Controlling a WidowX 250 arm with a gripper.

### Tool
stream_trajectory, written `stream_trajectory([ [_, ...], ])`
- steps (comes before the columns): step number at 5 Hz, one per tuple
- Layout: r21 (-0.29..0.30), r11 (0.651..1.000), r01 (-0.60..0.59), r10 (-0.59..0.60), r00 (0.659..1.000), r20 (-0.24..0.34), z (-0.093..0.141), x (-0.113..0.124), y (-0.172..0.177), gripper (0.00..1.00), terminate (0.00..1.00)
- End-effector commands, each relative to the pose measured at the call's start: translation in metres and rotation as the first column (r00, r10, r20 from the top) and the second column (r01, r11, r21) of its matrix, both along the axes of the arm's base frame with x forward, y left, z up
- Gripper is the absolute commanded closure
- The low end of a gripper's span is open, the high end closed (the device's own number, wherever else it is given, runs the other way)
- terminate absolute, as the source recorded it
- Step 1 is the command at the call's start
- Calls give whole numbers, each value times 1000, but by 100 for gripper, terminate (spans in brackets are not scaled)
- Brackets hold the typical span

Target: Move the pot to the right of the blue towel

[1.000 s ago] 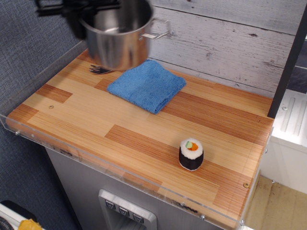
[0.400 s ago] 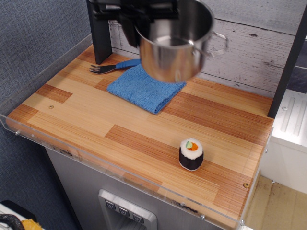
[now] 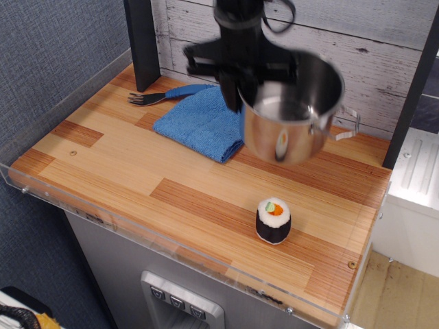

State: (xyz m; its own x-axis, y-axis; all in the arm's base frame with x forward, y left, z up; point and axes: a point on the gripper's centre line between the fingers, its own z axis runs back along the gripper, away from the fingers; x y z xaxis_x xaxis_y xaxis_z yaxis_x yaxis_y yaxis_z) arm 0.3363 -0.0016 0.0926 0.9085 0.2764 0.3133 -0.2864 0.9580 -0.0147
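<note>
The shiny steel pot [image 3: 295,116] hangs in the air above the wooden tabletop, just right of the blue towel [image 3: 199,122]. It is slightly blurred and one wire loop handle sticks out on its right side. My black gripper [image 3: 236,79] comes down from the top of the view and is shut on the pot's left rim. The folded blue towel lies flat at the back middle of the table. The pot covers the towel's right corner in this view.
A sushi roll piece [image 3: 274,221] stands near the front right. A blue-handled fork [image 3: 161,94] lies behind the towel at the back left. A black post [image 3: 142,41] stands at the back left. A clear acrylic rim [image 3: 41,195] edges the table.
The pot, held by my gripper, has moved from the back left corner across the towel to the towel's right side, and has come lower.
</note>
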Motion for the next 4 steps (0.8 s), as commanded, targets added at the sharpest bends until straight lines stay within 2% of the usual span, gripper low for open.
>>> stream_trajectory([
  [1,20,998,59,-60,998,28,-28,21,-14,100,0],
  [2,28,997,77,-77,997,17,-43,30,-18,100,0],
  [3,33,996,89,-88,996,-22,-48,31,-16,0,0],
  [4,23,997,70,-69,997,-18,-51,29,-15,0,0],
])
